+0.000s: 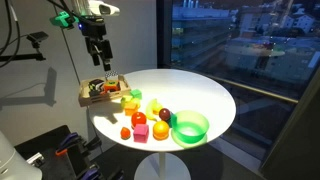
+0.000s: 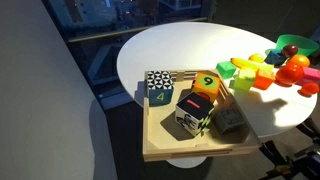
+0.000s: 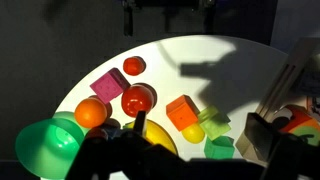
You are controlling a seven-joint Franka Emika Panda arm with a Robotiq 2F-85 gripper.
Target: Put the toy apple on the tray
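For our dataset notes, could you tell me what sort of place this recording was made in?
Likely an office or lab high in a building, at night: a tall glass window overlooks lit city streets, and a round white pedestal table holds colourful toy pieces.

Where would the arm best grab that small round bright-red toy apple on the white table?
Probably around its widest middle, coming straight down from above. The small round bright-red toy apple looks like a smooth ball with no handle showing, and the pink cube sits close beside it, so the jaws should close along a line that misses that cube.
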